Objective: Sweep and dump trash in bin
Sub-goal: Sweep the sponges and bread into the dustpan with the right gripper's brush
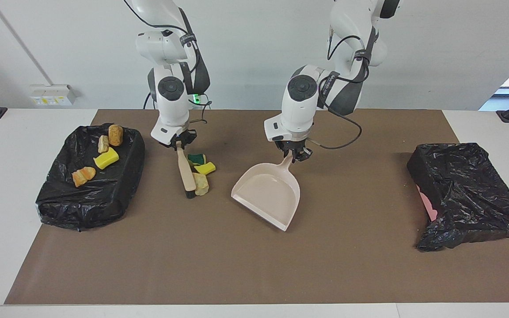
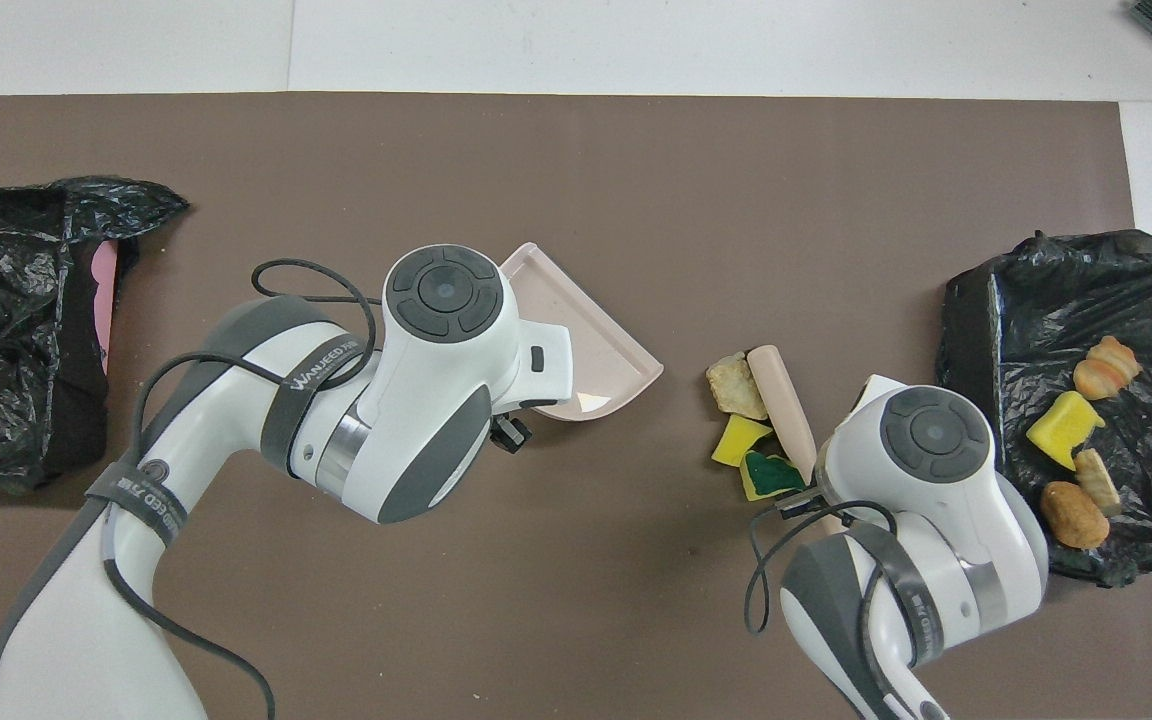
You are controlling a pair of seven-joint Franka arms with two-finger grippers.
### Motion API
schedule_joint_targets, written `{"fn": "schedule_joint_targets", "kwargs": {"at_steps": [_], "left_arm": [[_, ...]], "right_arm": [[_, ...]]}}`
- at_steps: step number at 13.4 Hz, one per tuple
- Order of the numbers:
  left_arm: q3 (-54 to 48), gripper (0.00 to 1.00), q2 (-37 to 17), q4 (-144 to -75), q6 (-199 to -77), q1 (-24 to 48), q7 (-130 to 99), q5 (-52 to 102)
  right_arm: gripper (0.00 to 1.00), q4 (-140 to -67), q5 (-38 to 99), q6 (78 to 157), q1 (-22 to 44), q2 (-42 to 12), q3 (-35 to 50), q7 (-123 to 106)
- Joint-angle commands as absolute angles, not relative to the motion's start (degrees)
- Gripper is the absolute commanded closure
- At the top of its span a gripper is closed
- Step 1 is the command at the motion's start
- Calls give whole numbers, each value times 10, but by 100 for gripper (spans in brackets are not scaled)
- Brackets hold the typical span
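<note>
Three trash scraps lie on the brown mat: a green-topped yellow sponge (image 1: 197, 158) (image 2: 769, 475), a yellow sponge (image 1: 206, 168) (image 2: 739, 438) and a tan lump (image 1: 201, 183) (image 2: 734, 385). My right gripper (image 1: 179, 143) is shut on the beige handle of a brush (image 1: 186, 172) (image 2: 781, 400). The brush's dark tip is on the mat, right beside the scraps. My left gripper (image 1: 293, 152) is shut on the handle of the beige dustpan (image 1: 270, 194) (image 2: 586, 340), which is empty and rests on the mat a short gap from the scraps. Both grippers are hidden under their wrists in the overhead view.
A bin lined with a black bag (image 1: 86, 207) (image 2: 976, 330) stands at the right arm's end and holds several more scraps, yellow and tan (image 1: 106, 158). A second black-bagged pink bin (image 1: 462, 190) (image 2: 6, 330) stands at the left arm's end.
</note>
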State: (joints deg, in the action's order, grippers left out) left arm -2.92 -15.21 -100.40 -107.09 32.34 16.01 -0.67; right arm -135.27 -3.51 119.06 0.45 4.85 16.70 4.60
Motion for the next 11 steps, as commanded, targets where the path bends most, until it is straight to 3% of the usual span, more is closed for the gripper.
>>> {"fn": "schedule_joint_targets", "kwargs": {"at_steps": [1,4,7,11], "left_arm": [[-31,100,-126,-1034,-1057,323,283,-60],[-31,100,-110,-1062,-1060,324,344,-76],[-31,100,-91,-1105,-1079,319,449,-94],[-31,100,-74,-1154,-1143,318,505,-93]], "right_arm": [[100,-1305,-24,1130,-23,64,160,78],[100,-1297,-32,1064,-75,102,161,62],[100,-1392,-36,1098,-76,175,163,66],[100,-1420,-26,1133,-48,150,167,111]]}}
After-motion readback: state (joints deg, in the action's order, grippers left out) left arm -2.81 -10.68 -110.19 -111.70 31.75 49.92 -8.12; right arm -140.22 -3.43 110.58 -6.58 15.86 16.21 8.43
